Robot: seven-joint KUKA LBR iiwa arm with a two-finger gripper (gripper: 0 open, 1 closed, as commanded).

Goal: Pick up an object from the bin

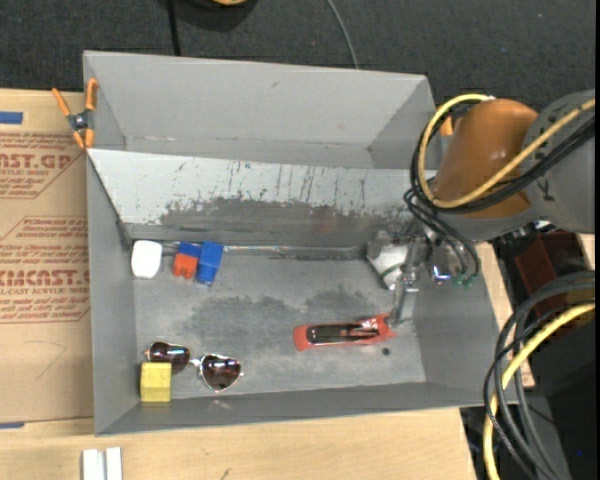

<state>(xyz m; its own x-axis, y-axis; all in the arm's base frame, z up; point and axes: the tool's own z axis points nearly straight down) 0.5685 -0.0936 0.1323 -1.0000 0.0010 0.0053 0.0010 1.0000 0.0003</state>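
A flat red tool with a dark middle [344,335] lies on the bin floor at the lower right, lengthwise left to right. My gripper [398,312] reaches down from the right, and its tip is just above the tool's right end, close to it or touching it. Nothing shows held in the gripper.
Along the bin's left side lie a white cylinder [146,259], an orange block [185,264] and a blue block [209,261]. At the lower left lie sunglasses with dark red lenses [195,363] and a yellow cube [155,382]. The arm with its orange cover and cables hangs over the right wall.
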